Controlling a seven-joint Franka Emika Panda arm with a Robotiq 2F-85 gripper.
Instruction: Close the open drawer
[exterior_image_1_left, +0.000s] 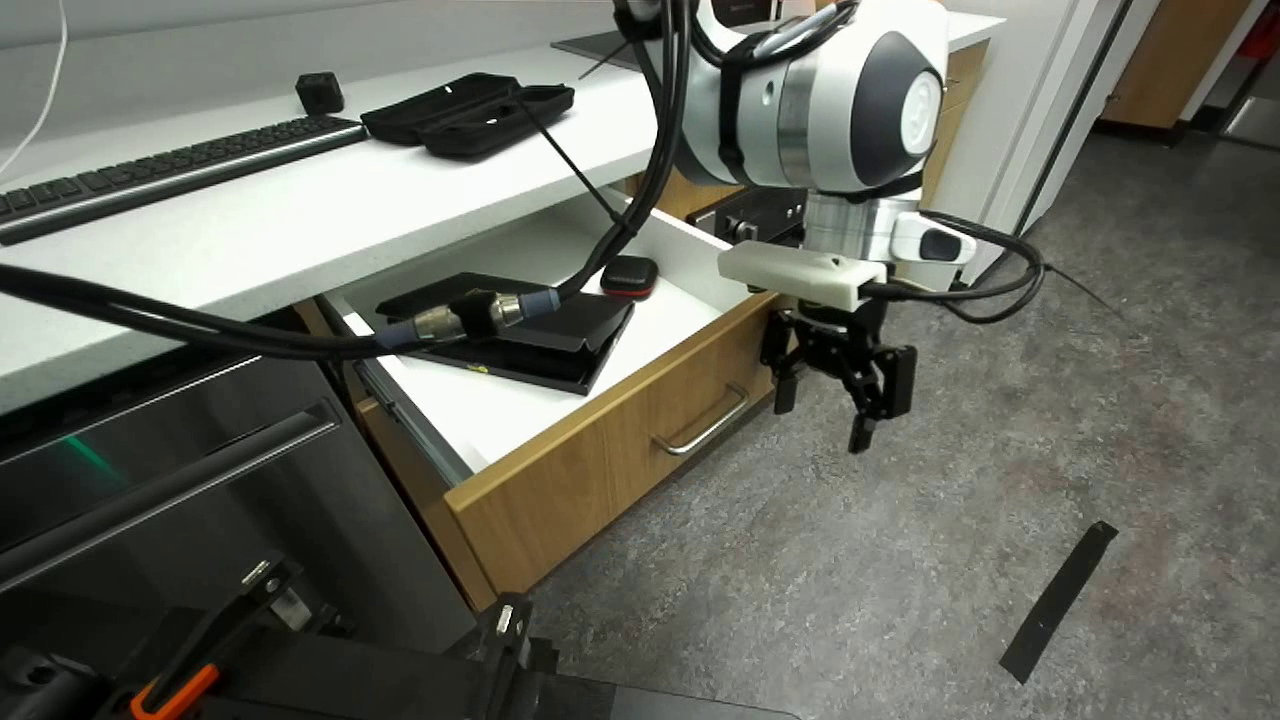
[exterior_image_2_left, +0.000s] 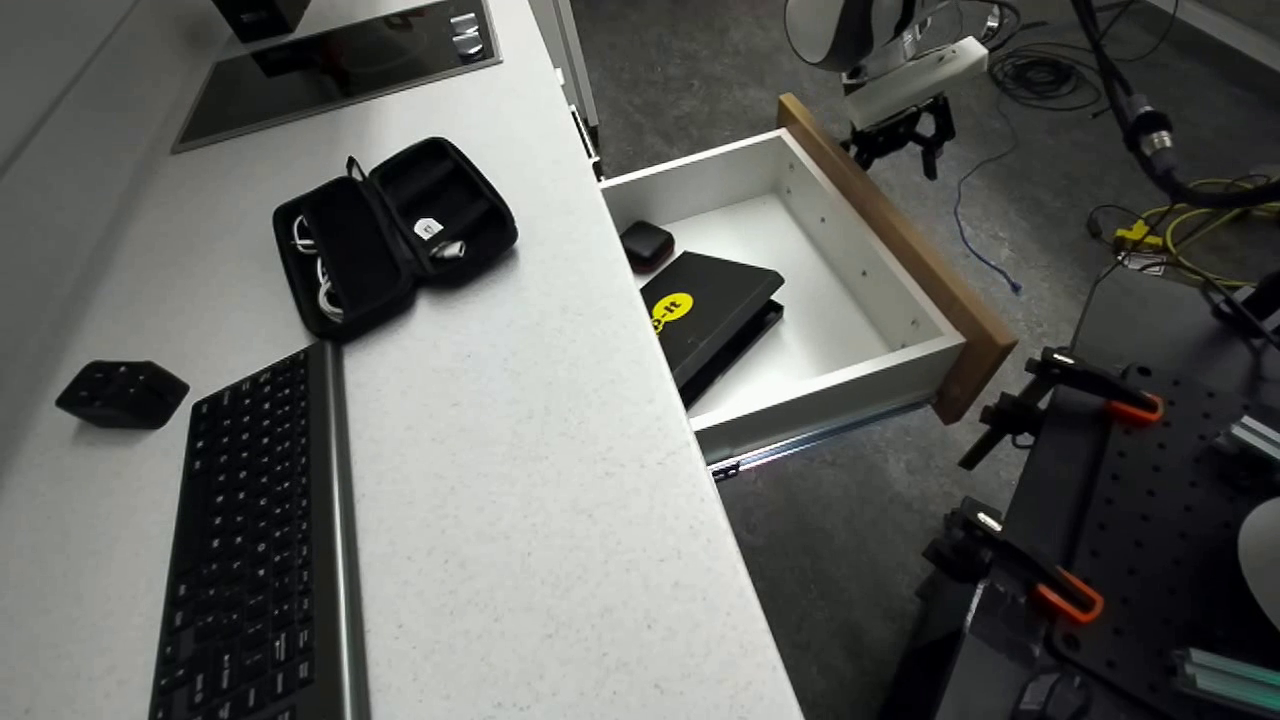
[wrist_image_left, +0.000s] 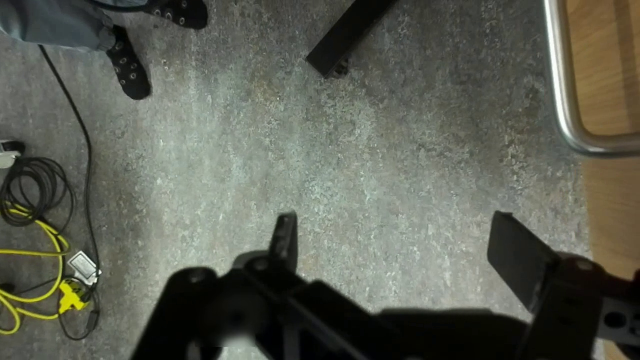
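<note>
The drawer (exterior_image_1_left: 560, 480) stands open, pulled out from under the white counter. Its light-brown wood front and white interior also show in an exterior view (exterior_image_2_left: 890, 240). The silver bar handle (exterior_image_1_left: 705, 430) is on the front. My gripper (exterior_image_1_left: 824, 415) is open and empty, pointing down just outside the drawer front, near the far end past the handle. It also hangs beside the front in an exterior view (exterior_image_2_left: 896, 160). In the wrist view the open fingers (wrist_image_left: 392, 225) have only floor between them. The handle (wrist_image_left: 565, 100) and wood front lie at the right edge, close to one finger. Contact is not visible.
Inside the drawer are a black box (exterior_image_1_left: 540, 345) and a small black case (exterior_image_1_left: 630, 276). A keyboard (exterior_image_1_left: 180, 165) and an open black case (exterior_image_2_left: 395, 235) lie on the counter. Clamps (exterior_image_2_left: 1070, 595) sit on the black robot table. Cables (wrist_image_left: 50, 235) and a person's feet (wrist_image_left: 130, 70) are on the floor.
</note>
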